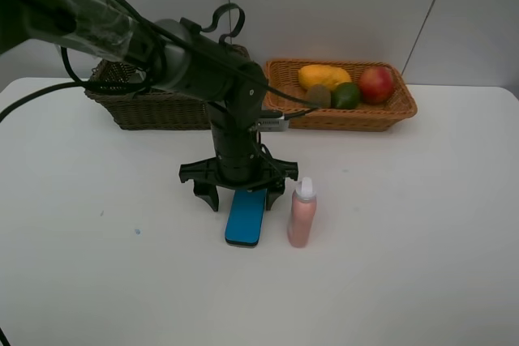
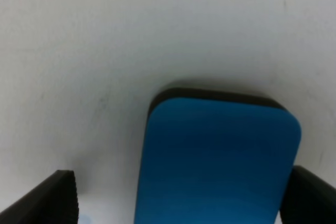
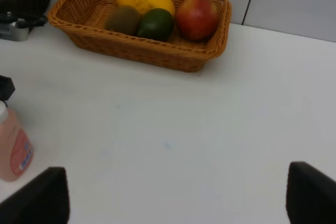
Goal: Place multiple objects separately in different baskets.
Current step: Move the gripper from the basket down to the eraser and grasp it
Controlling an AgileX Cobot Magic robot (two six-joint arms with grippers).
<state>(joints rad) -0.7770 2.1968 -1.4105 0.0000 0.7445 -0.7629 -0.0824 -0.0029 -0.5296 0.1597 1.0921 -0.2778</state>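
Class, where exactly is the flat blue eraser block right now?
In the exterior high view, the flat blue eraser block lies on the white table near its middle, under the open left hand, beside the upright pink spray bottle.

The left gripper points straight down, jaws spread wide — nothing held. The right gripper also gapes, empty.

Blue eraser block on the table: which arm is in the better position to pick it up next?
Left. The left gripper hangs open directly over the blue eraser block, one finger each side. The right gripper is open over bare table.
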